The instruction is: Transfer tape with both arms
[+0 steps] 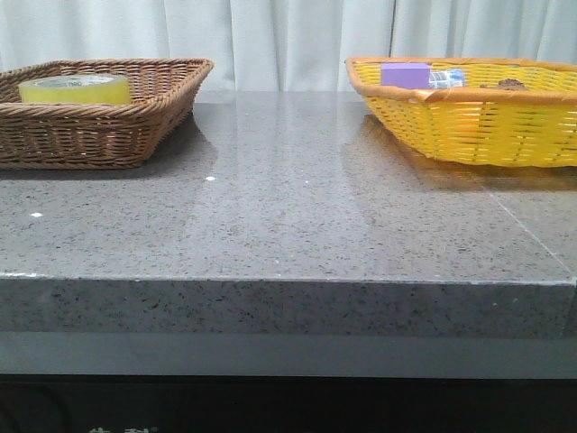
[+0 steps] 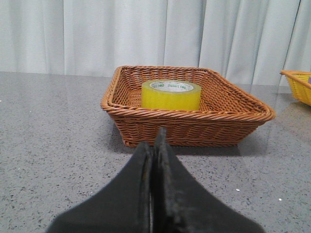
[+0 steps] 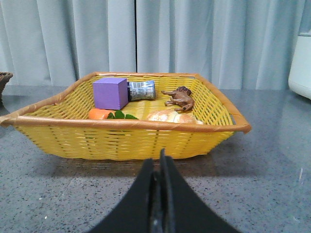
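Pale curtains hang behind a grey speckled stone table (image 1: 288, 225) in the front view. On its left sits a brown wicker basket (image 1: 99, 135) with the tape (image 1: 75, 87) lying flat inside, only its yellow upper part showing over the rim. On the right is a yellow basket (image 1: 469, 126) holding a purple box (image 1: 405, 74) and a few smaller items. Neither arm shows in this view.

From the left wrist view, the left gripper (image 2: 156, 145) has its fingers pressed together with nothing between them, pointing at the brown basket (image 2: 187, 116) from a little way off. The tape (image 2: 171, 94) rests core-up near the basket's middle, apart from the walls. It looks stiff and moderately light; the smooth yellow wrap may be slippery. A hold across the wall, one finger in the core and one outside, seems the safest, and would leave the far side free for the other arm.

From the right wrist view, the right gripper (image 3: 161, 167) is likewise closed and empty, facing the yellow basket (image 3: 126, 136). Inside are the purple box (image 3: 111, 93), a small can (image 3: 141, 90), a brown toy animal (image 3: 180, 98), a carrot (image 3: 101, 114) and a bread-like piece (image 3: 172, 116). No tape appears here.
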